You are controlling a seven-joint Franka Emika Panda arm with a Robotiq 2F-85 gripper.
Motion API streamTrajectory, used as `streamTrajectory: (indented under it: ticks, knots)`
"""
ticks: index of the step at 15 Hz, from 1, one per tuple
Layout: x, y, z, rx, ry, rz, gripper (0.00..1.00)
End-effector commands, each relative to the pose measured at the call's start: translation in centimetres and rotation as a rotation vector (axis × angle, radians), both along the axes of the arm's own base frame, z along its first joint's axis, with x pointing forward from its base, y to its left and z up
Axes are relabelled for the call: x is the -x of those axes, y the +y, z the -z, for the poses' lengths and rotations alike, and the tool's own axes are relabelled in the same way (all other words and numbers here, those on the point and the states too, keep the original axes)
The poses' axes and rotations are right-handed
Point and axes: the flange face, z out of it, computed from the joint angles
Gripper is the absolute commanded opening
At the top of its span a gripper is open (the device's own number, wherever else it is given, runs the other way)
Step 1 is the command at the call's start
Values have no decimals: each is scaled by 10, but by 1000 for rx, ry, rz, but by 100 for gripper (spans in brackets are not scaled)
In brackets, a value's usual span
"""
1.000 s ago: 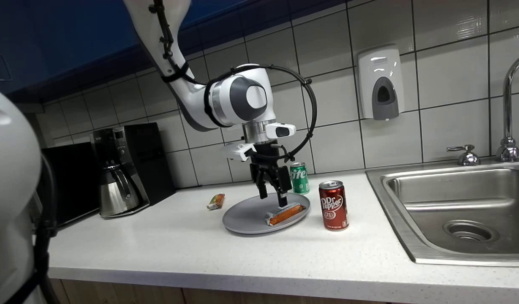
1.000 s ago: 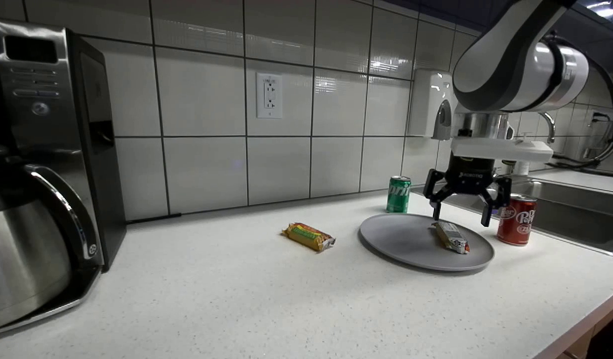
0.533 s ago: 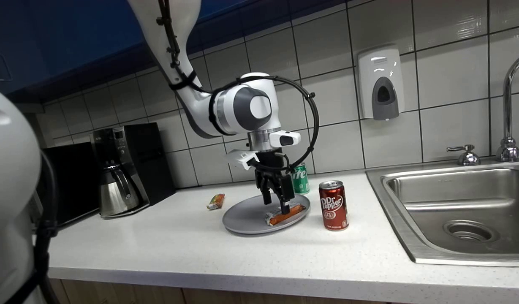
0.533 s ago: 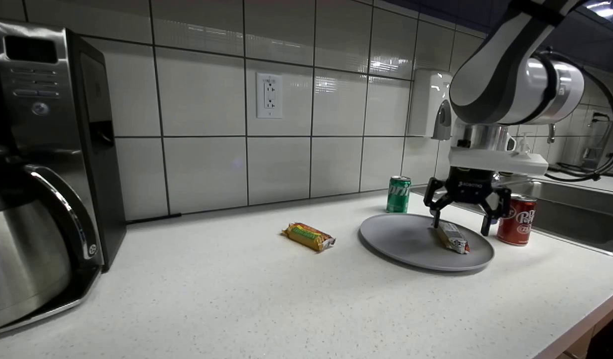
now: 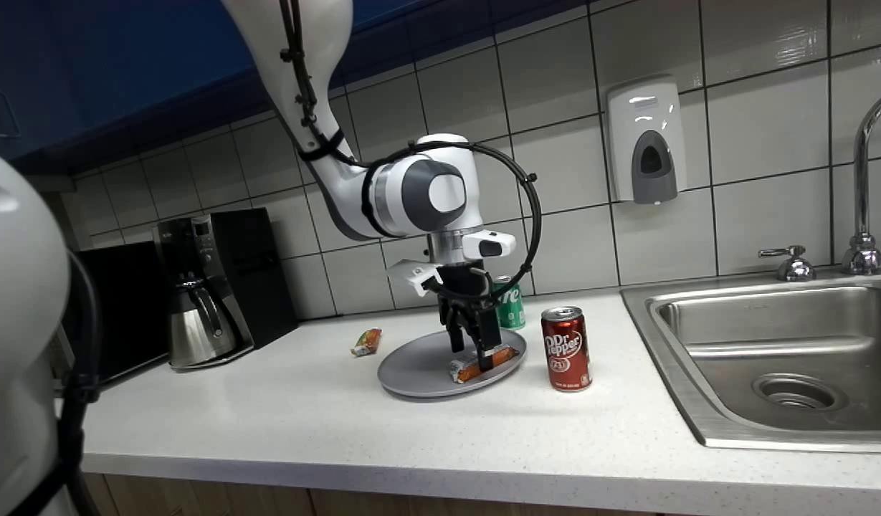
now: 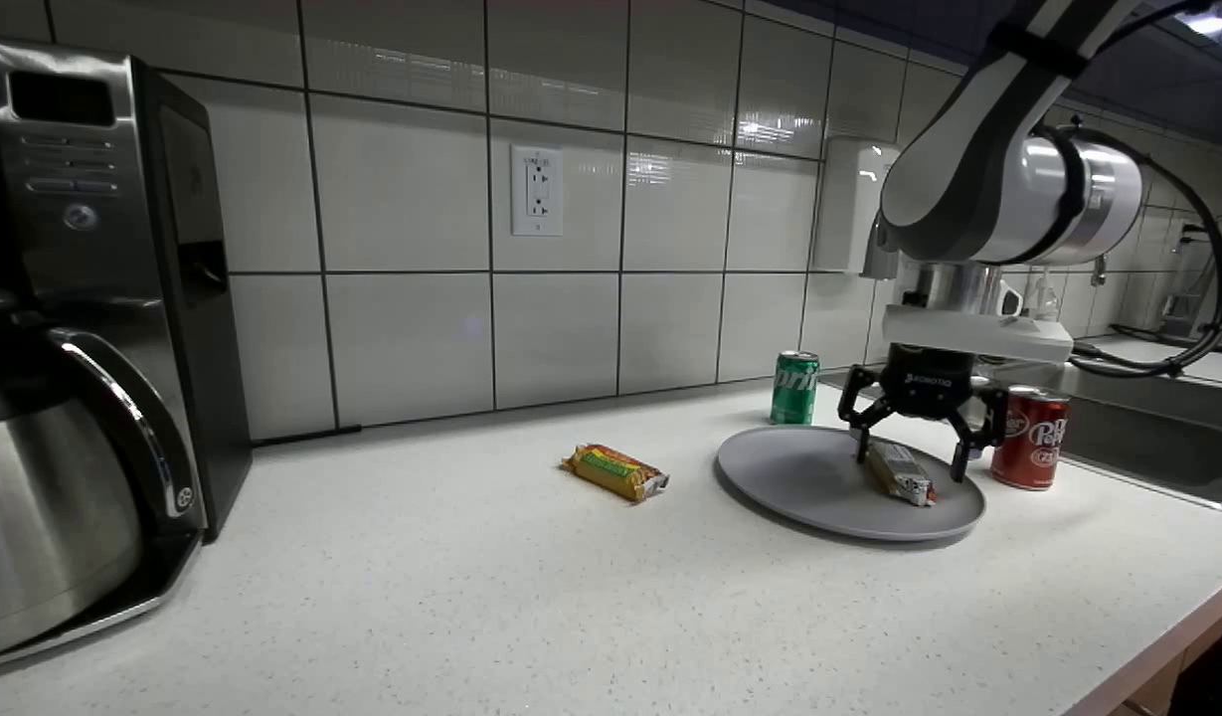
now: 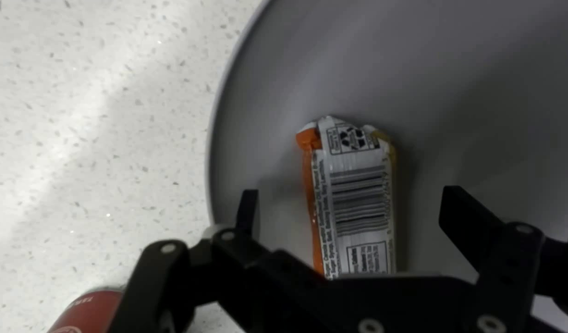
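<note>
A wrapped snack bar lies on the grey plate (image 6: 789, 477), its silver barcode side up and orange along one edge; the bar (image 7: 357, 185) fills the middle of the wrist view. My gripper (image 7: 351, 203) points down over it, open, one finger on each side with a gap to the wrapper. In an exterior view the gripper (image 6: 910, 467) straddles the bar (image 6: 904, 479) low above the plate. In another exterior view the near finger of my gripper (image 5: 472, 357) hides part of the bar (image 5: 467, 372). The bar's lower end is covered by the gripper body in the wrist view.
A red Dr Pepper can (image 5: 565, 351) stands close beside the plate, near the gripper. Behind the plate is a green Sprite can (image 6: 794, 388). Another wrapped bar (image 6: 615, 471) lies on the counter. A coffee maker (image 5: 207, 301) and a sink (image 5: 770, 337) flank the area.
My gripper has come down and slightly closer around the bar, its fingers staying apart. Bar, plate and cans have kept their places.
</note>
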Motion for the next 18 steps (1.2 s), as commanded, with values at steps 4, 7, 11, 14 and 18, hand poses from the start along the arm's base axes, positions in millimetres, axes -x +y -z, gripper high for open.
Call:
streamTrajectory:
  ticks: [4,7,11,14,18]
  knots:
    - [-10,-7,1,-12,-13,33,58]
    - [-10,-7,0,-10,-15,34,35]
    - [-11,-3,-7,-10,-36,26,19]
    - [-12,2,-12,-4,-54,18,18]
    - [-17,14,-20,5,-75,-1,18]
